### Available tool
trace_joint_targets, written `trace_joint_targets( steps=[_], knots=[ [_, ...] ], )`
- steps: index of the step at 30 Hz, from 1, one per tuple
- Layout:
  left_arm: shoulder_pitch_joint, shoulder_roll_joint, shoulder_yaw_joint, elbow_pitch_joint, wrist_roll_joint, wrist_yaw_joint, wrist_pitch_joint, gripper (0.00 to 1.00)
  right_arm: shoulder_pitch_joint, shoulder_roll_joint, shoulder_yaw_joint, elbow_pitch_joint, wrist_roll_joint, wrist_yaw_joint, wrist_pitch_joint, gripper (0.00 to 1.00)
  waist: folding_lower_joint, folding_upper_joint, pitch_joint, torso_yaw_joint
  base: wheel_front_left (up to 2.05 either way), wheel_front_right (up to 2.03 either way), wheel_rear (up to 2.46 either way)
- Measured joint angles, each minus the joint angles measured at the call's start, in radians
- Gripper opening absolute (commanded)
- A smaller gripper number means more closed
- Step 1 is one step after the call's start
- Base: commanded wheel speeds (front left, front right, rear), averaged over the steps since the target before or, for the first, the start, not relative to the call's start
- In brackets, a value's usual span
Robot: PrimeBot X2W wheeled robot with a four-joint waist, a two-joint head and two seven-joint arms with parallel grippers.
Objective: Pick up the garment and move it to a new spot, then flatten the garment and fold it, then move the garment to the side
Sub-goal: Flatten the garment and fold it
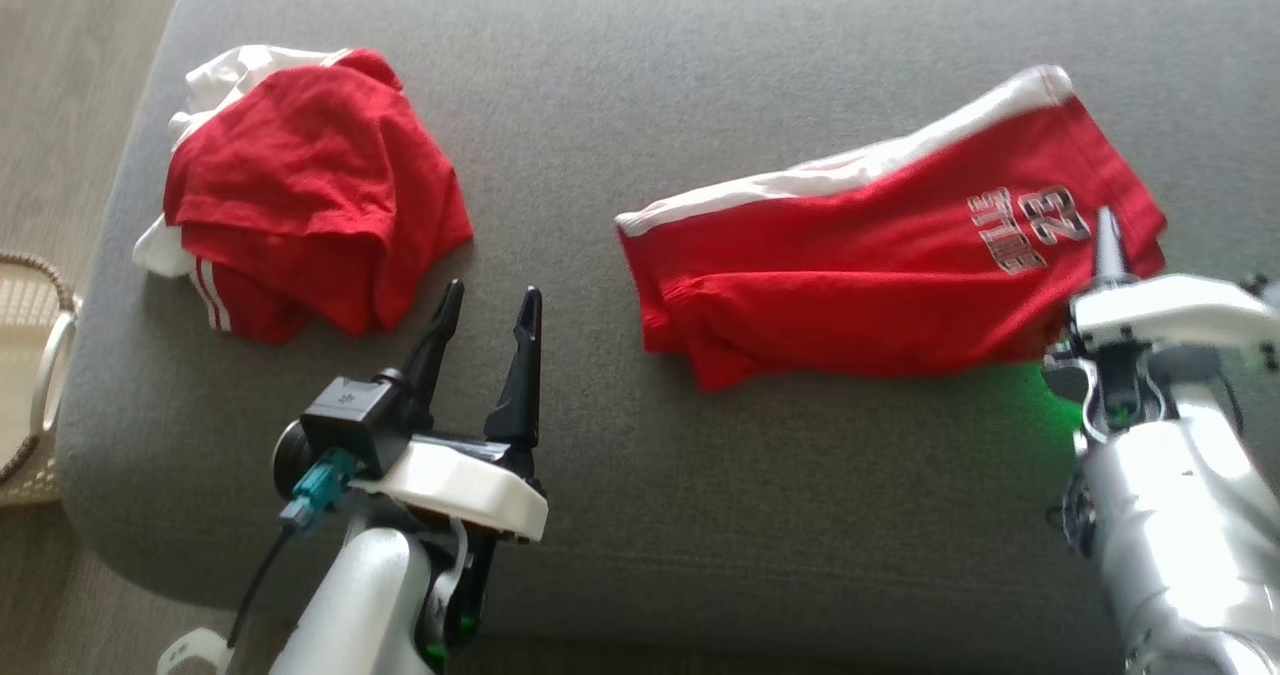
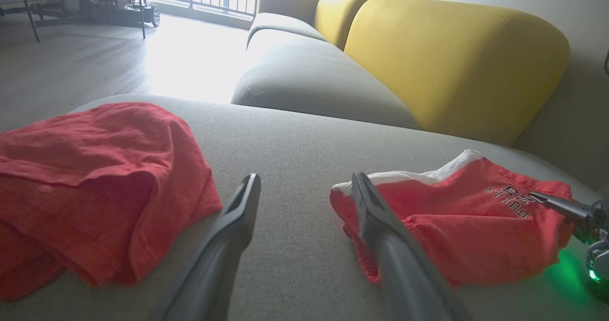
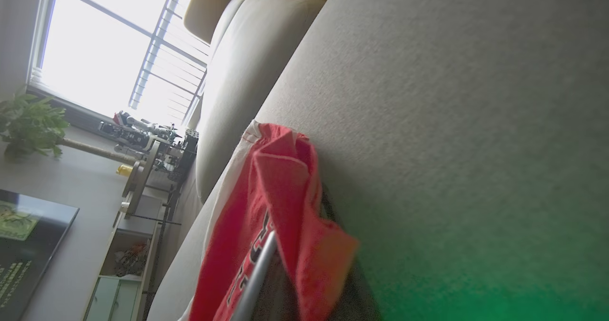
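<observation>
The red shorts [image 1: 880, 265] lie in the right half of the head view, spread out on a grey seat [image 1: 700, 75]. They have a white stripe along the upper edge and a printed "23" near the right end. The cloth is mostly flat, with some folds at the lower left corner.

The right gripper [image 1: 1105, 245] comes in from the lower right of that view. Its dark tip is on the shorts, just beside the print. Its jaws are closed, and in the right wrist view the red cloth [image 3: 285, 192] wraps around one finger [image 3: 257, 273], so it pinches the edge of the shorts. A green light shines on the seat below it.

The left gripper [image 1: 492, 295] is in the lower middle-left of the head view, above the seat, with its jaws wide and nothing between them. In the left wrist view its two fingers point between the shorts [image 2: 452, 216] and a pile of clothes [image 2: 95, 183], and touch neither.

That pile of clothes [image 1: 310, 195], red and white, sits in the upper left of the head view, well apart from the shorts. A pale basket [image 1: 30, 375] stands at the left edge, on the wooden floor [image 1: 60, 55]. A yellow backrest [image 2: 452, 59] stands in the upper right of the left wrist view.
</observation>
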Motion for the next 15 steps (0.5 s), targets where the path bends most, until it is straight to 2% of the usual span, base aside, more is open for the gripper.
trace_joint_targets(
  steps=[7, 8, 10, 15],
  knots=[
    [0.035, 0.000, 0.004, 0.011, 0.016, -0.011, 0.000, 1.00, 0.037, -0.031, -0.131, 0.086, -0.056, 0.000, -0.075, 0.00, 0.0000, 0.0000, -0.043, -0.025, 0.00, 0.00, 0.00],
    [0.046, 0.000, 0.006, 0.013, 0.017, -0.014, 0.000, 1.00, 0.055, -0.054, -0.214, 0.087, -0.075, 0.000, -0.076, 0.00, 0.0000, 0.0000, -0.054, -0.032, 0.00, 0.00, 0.00],
    [0.054, 0.000, 0.008, 0.013, 0.026, -0.015, 0.000, 1.00, 0.088, -0.070, -0.295, 0.065, -0.121, 0.000, -0.077, 0.00, 0.0000, 0.0000, -0.064, -0.038, 0.00, 0.00, 0.00],
    [0.059, 0.000, 0.011, 0.015, 0.026, -0.024, 0.000, 1.00, 0.144, -0.023, -0.445, 0.008, -0.274, 0.000, -0.080, 0.00, 0.0000, 0.0000, -0.084, -0.052, 0.00, 0.00, 0.00]
  ],
)
